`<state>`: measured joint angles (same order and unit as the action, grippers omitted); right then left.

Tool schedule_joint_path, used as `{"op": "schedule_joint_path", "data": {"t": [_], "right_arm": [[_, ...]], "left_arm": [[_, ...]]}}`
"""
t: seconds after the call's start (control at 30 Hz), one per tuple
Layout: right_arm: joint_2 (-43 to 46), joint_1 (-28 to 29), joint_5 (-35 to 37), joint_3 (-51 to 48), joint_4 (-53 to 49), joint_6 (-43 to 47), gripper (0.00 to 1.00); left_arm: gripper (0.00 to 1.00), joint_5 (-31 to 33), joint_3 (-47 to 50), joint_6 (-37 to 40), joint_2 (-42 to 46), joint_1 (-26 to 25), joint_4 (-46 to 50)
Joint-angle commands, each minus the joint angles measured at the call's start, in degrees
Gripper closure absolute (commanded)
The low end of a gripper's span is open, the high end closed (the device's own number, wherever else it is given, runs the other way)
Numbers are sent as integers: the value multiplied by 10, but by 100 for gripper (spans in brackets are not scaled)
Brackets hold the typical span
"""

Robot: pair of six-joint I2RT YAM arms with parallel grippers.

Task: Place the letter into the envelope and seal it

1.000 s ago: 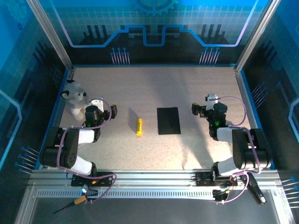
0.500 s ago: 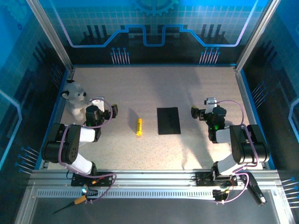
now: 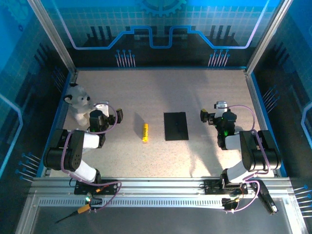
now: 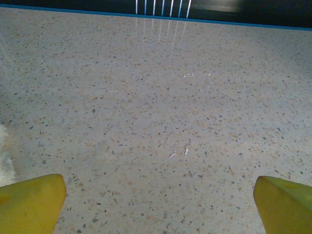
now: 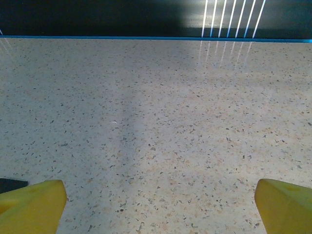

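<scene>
The black envelope (image 3: 176,126) lies flat and closed at the table's middle. The letter is out of view. My left gripper (image 3: 104,113) rests low at the left, open, well left of the envelope. In its wrist view the left gripper (image 4: 158,209) has its yellow fingertips (image 4: 31,202) wide apart over bare table. My right gripper (image 3: 218,113) sits open just right of the envelope. In the right wrist view the right gripper (image 5: 158,209) holds nothing, and a black corner of the envelope (image 5: 9,184) shows by its left fingertip (image 5: 31,204).
A small yellow stick (image 3: 145,132) lies left of the envelope. A grey and white plush toy (image 3: 78,102) stands beside the left gripper, its fur at the wrist view's edge (image 4: 4,161). Blue-edged walls (image 3: 252,97) enclose the speckled table (image 3: 161,92).
The right gripper has barely moved. The left arm has barely shifted. Envelope and stick have not moved.
</scene>
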<state>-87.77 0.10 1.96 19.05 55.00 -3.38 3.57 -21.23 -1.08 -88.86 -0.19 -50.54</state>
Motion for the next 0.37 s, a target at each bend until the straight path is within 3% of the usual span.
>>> {"op": "schedule_joint_path", "data": {"t": [0.0,0.33], "right_arm": [[0,9,17,1,22,6,0],[-2,37,32,21,-12,36,0]], "left_arm": [[1,-9,-9,11,-1,4,-18],[1,-9,-10,11,-1,4,-18]]}}
